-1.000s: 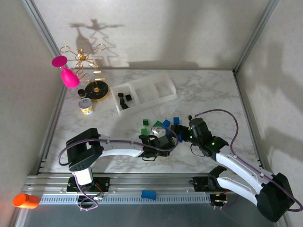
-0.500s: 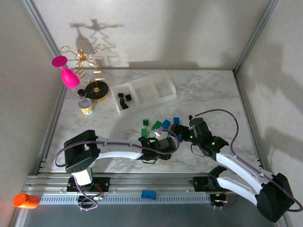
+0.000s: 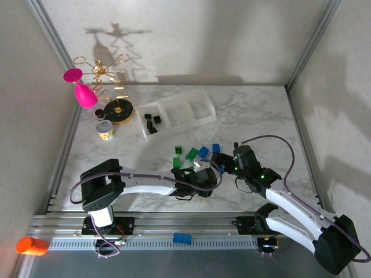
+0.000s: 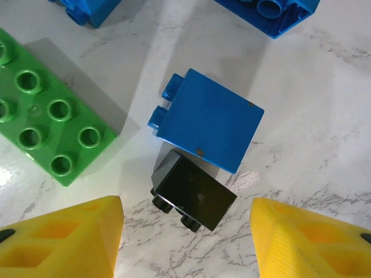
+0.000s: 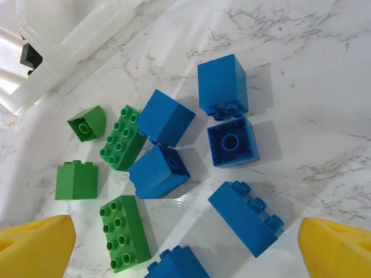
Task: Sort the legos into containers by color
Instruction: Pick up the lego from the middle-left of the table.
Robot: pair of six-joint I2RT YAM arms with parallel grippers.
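Note:
A black lego (image 4: 194, 197) lies on its side on the marble, touching a blue lego (image 4: 208, 119). A green lego (image 4: 43, 116) lies to the left. My left gripper (image 4: 186, 246) hovers over the black one, open, its yellow fingertips (image 4: 64, 243) apart on either side and touching nothing. My right gripper (image 5: 185, 255) is open above several blue legos (image 5: 159, 171) and green legos (image 5: 124, 231). From above, the left gripper (image 3: 203, 174) and right gripper (image 3: 220, 161) meet at the loose legos (image 3: 191, 153). The clear containers (image 3: 178, 111) stand behind, with black legos (image 3: 152, 123) in the left compartment.
A black-and-gold disc (image 3: 119, 111), a small tin (image 3: 105, 130), a gold wire stand (image 3: 101, 72) and a pink glass (image 3: 84, 92) crowd the back left. An orange cylinder (image 3: 31, 245) and a light-blue piece (image 3: 182, 238) lie by the front rail.
My left gripper has shifted a little toward the near edge, still over the bricks. The right arm has barely moved. No brick has been picked up.

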